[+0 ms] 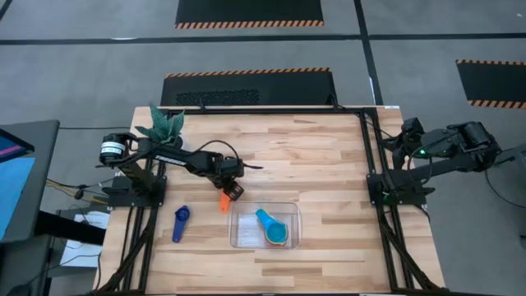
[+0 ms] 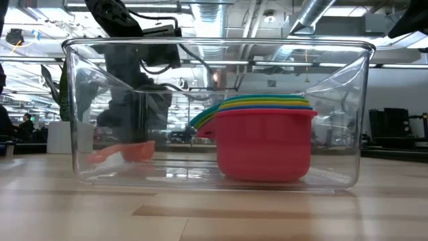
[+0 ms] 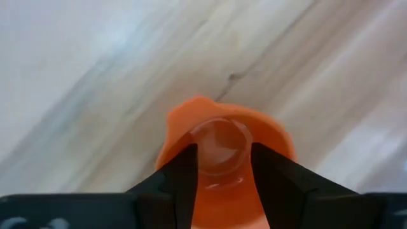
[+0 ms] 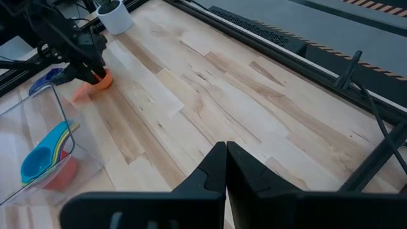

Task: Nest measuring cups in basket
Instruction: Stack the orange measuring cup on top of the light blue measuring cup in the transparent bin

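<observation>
Orange cup under the left gripper, beside the basket

We see the left gripper (image 1: pixel 231 190) part open over the orange cup (image 1: pixel 223 200), both dark fingers within the width of its round bowl. The cup sits on the table (image 1: pixel 329 164), just outside the basket's (image 1: pixel 289 209) upper left corner in the high view, its flat handle pointing away from the gripper. Inside the clear, round-cornered basket we find a nested stack (image 2: pixel 264 144): a red cup outermost, with yellow, green and blue rims layered above it and a light blue bowl on top. A navy cup (image 1: pixel 180 222) lies alone on the wood, well left of the basket. The right gripper (image 4: pixel 226 166) waits at the table's right edge, fingers together. The table is pale planked wood; a potted plant (image 1: pixel 163 125) stands at its back left corner, and grey floor with hazard-striped mats lies around.
</observation>
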